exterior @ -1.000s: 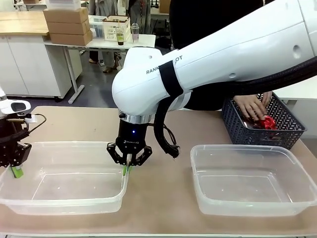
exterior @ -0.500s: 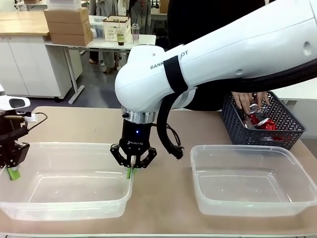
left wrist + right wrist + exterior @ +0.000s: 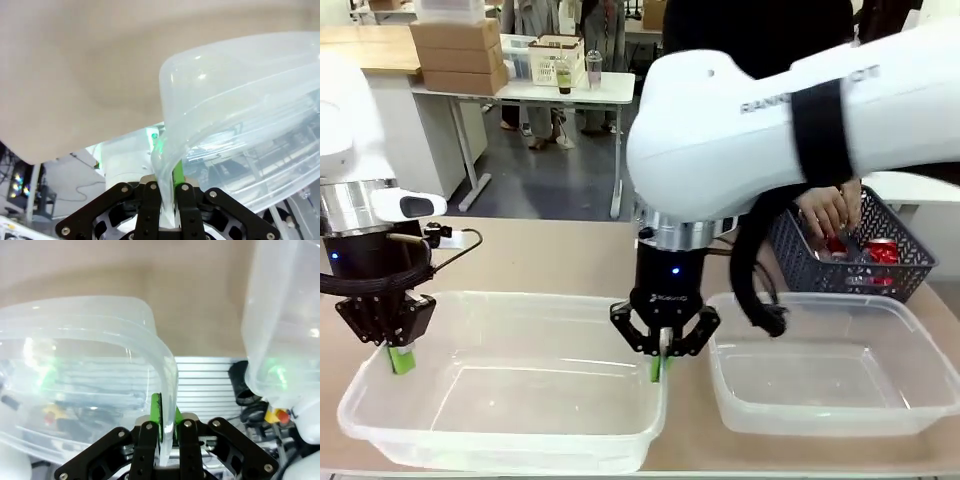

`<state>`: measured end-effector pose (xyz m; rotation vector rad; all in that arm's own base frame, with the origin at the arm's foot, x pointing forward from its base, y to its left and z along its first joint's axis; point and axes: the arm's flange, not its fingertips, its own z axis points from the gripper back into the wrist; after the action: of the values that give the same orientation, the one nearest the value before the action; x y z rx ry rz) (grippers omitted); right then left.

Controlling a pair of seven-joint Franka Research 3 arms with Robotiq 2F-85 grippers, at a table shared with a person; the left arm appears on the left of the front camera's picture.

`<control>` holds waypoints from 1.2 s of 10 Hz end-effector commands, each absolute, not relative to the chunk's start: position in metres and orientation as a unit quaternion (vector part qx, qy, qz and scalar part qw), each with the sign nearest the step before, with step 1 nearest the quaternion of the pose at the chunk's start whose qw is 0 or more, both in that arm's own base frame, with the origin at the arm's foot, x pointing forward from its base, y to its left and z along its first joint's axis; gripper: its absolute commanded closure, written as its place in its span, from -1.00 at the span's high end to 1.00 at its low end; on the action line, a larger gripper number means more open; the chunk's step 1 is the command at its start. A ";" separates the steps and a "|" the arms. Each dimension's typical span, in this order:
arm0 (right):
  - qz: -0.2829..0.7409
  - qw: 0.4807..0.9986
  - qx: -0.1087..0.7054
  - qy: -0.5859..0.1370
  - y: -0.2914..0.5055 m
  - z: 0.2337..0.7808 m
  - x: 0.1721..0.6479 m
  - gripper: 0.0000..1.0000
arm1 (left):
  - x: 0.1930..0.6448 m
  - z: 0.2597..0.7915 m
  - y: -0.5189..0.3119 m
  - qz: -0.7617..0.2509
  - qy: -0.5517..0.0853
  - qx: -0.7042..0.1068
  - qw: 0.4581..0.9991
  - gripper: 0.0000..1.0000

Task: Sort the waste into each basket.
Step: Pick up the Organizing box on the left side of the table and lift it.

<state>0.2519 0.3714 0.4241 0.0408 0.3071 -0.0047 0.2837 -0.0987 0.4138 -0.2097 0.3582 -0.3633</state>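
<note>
Two clear tubs are side by side, the right one on the brown table and the left one held above it. My left gripper [image 3: 398, 358] is shut on the left rim of the left tub [image 3: 520, 297]. My right gripper [image 3: 658, 368] is shut on that tub's right rim, close to the right tub [image 3: 820, 300]. In the left wrist view the gripper [image 3: 167, 202] pinches the tub wall [image 3: 240, 100]. The right wrist view has the gripper [image 3: 165, 432] clamped on the rim of the left tub [image 3: 75, 340], with the right tub [image 3: 285, 315] beside it. Red cans [image 3: 882, 250] lie in the dark grey mesh basket [image 3: 800, 262].
A person's hand [image 3: 825, 212] reaches into the mesh basket at the far right of the table. A narrow gap separates the two tubs. Bare table lies behind the left tub. Desks and boxes stand in the room beyond.
Both arms have moved to the right with the left tub between them, bringing it close to the right tub. The person's hand stays in the mesh basket.
</note>
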 end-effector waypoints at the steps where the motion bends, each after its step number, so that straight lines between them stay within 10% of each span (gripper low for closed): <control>1: -0.008 0.991 0.043 0.129 0.336 0.419 0.252 -1.00 | 0.261 0.413 -0.103 -0.251 0.176 -0.101 0.946 -1.00; 12: -0.059 0.994 -0.001 0.091 0.252 0.516 0.256 -0.89 | 0.284 0.477 -0.214 -0.114 0.165 -0.195 0.960 -0.92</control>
<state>0.2508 0.2609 0.5081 0.0069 0.2210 -0.1295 0.2877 -0.1961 0.4649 -0.3514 0.3301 -0.2348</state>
